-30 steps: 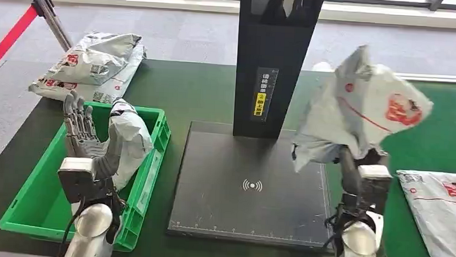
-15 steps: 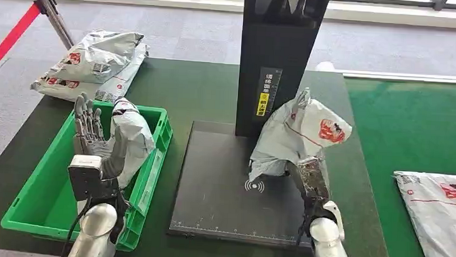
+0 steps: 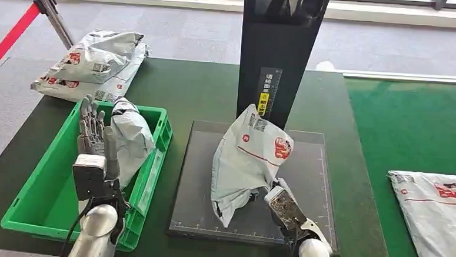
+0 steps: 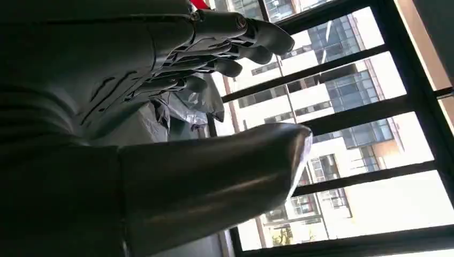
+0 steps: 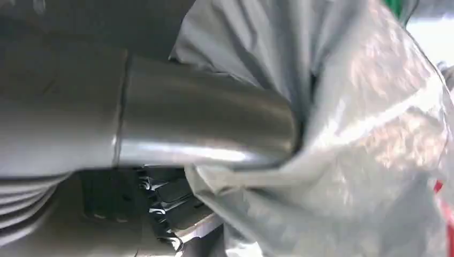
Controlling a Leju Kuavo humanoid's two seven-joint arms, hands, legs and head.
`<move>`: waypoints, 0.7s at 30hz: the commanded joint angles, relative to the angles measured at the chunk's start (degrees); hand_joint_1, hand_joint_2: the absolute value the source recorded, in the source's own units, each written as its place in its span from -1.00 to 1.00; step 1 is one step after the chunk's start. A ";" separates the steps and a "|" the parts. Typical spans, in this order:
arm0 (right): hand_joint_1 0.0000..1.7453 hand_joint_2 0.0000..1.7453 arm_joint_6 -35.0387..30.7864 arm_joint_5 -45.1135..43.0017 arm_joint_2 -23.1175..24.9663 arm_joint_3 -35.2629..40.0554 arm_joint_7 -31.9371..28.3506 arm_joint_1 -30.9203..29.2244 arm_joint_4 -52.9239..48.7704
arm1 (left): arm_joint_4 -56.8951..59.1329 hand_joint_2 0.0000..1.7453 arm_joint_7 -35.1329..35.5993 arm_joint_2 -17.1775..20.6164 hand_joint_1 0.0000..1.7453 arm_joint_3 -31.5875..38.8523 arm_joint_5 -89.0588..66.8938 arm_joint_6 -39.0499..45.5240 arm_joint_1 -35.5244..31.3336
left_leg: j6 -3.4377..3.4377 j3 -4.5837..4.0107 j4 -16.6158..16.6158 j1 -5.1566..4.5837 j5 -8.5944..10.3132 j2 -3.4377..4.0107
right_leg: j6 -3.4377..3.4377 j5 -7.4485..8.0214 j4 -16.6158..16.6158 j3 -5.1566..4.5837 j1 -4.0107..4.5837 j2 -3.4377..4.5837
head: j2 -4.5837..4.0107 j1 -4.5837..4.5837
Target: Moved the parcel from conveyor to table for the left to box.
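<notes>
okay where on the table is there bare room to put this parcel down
Bare: the black pad right of the held parcel, and green tabletop between the parcel pile and black post. Crowded: the green bin, with a parcel and the left hand.

arms: silver, rounded | left hand (image 3: 92,136): grey fingers | wrist: black cable

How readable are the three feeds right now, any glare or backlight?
Head view: even daylight, sharp, labels on the held parcel legible. Left wrist view: bright windows behind leave the left hand dark. Right wrist view: too close, soft, glare on the parcel's film against the right hand.
</notes>
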 commanded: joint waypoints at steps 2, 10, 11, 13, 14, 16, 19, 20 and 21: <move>-1.00 -1.00 1.96 -3.97 -5.72 10.83 1.76 3.32 -19.33 | 1.36 -1.00 1.48 0.19 -1.00 1.34 -0.48 -0.26 -1.46 | 0.03 -0.14 0.03 -0.03 0.06 0.02 | 0.00 0.04 0.04 -0.12 -0.02 -0.08 | 0.00 0.00; -1.00 -1.00 1.54 -5.06 -5.57 10.11 1.78 3.45 -19.59 | 1.10 -1.00 1.70 0.00 -1.00 1.31 -0.82 -0.31 -1.05 | 0.04 -0.04 -0.02 0.02 0.09 0.05 | 0.00 0.10 -0.06 0.00 0.04 -0.10 | 0.00 0.02; -1.00 -1.00 1.95 -7.02 -5.13 9.25 2.31 4.01 -20.24 | 1.00 -1.00 1.86 -0.10 -1.00 1.27 -1.04 -0.36 -0.89 | 0.05 -0.01 -0.06 0.01 0.11 0.08 | 0.00 0.12 -0.09 0.03 0.03 -0.10 | 0.00 0.02; -1.00 -1.00 1.48 -6.85 -5.55 8.93 2.94 4.88 -21.85 | 0.54 -1.00 2.04 -0.19 -1.00 1.19 -1.44 -0.31 -0.27 | 0.02 -0.04 0.01 0.03 0.04 0.02 | 0.01 0.05 -0.04 0.00 0.03 -0.07 | 0.00 0.00; -1.00 -1.00 0.29 -6.18 -5.46 8.26 3.91 5.29 -22.39 | 0.04 -1.00 2.26 -0.19 -1.00 1.20 -1.90 -0.20 0.29 | 0.04 -0.03 -0.02 0.01 0.06 0.03 | 0.01 0.06 -0.06 0.02 0.03 -0.11 | 0.00 0.02; -1.00 -1.00 -1.52 -6.51 -4.78 6.28 5.16 4.99 -21.91 | -0.75 -1.00 2.72 -0.12 -1.00 0.98 -2.88 -0.17 1.26 | 0.05 0.01 -0.03 0.01 0.04 0.06 | 0.01 0.06 -0.08 0.06 0.03 -0.09 | 0.00 0.02; -1.00 -1.00 -4.72 -8.58 -3.55 1.17 9.43 3.94 -19.14 | -0.90 -1.00 4.31 -0.11 -1.00 0.55 -4.71 -0.20 2.16 | 0.06 0.03 -0.05 0.00 0.06 0.12 | 0.01 0.09 -0.10 0.06 0.02 -0.04 | 0.00 0.02; -1.00 -1.00 -5.64 -8.52 -3.48 -0.21 10.06 3.73 -18.17 | -0.84 -1.00 4.90 -0.09 -1.00 0.47 -5.24 -0.20 2.30 | 0.04 -0.01 -0.03 0.01 0.06 0.05 | 0.01 0.08 -0.08 0.03 0.02 -0.06 | 0.00 0.00; -1.00 -1.00 -7.26 -6.66 -3.73 -1.23 11.08 3.77 -17.63 | -0.89 -1.00 5.34 -0.18 -1.00 0.55 -5.58 -0.11 2.36 | 0.06 0.01 -0.05 0.00 0.07 0.07 | 0.01 0.10 -0.10 0.05 0.02 -0.07 | 0.00 0.00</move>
